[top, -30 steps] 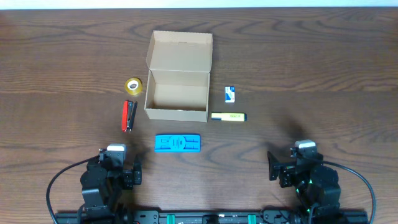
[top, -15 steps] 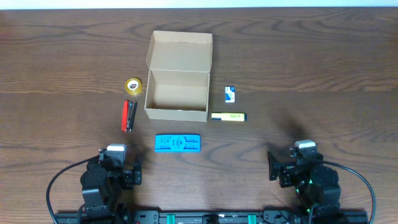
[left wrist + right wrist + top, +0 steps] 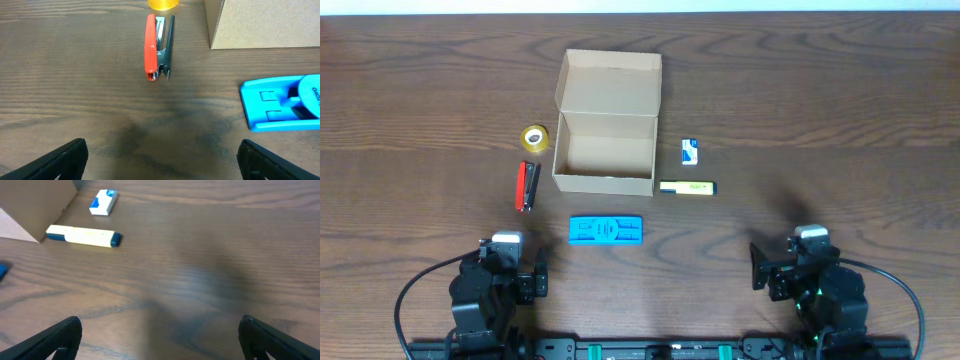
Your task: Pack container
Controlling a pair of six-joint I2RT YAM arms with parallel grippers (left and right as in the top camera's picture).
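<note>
The tan cardboard container (image 3: 606, 150) stands open at the table's middle, its flap lid tilted back; its corner shows in the left wrist view (image 3: 265, 25) and the right wrist view (image 3: 35, 205). Around it lie a yellow tape roll (image 3: 534, 138), a red stapler (image 3: 526, 186), a flat blue case (image 3: 606, 230), a yellow marker (image 3: 687, 187) and a small blue-white eraser (image 3: 689, 151). My left gripper (image 3: 510, 272) is open and empty near the front left. My right gripper (image 3: 790, 265) is open and empty near the front right.
The stapler (image 3: 159, 46) and blue case (image 3: 282, 102) lie ahead of the left gripper (image 3: 160, 162). The marker (image 3: 82, 236) and eraser (image 3: 103, 202) lie ahead and left of the right gripper (image 3: 160, 340). The wooden table (image 3: 840, 120) spreads around.
</note>
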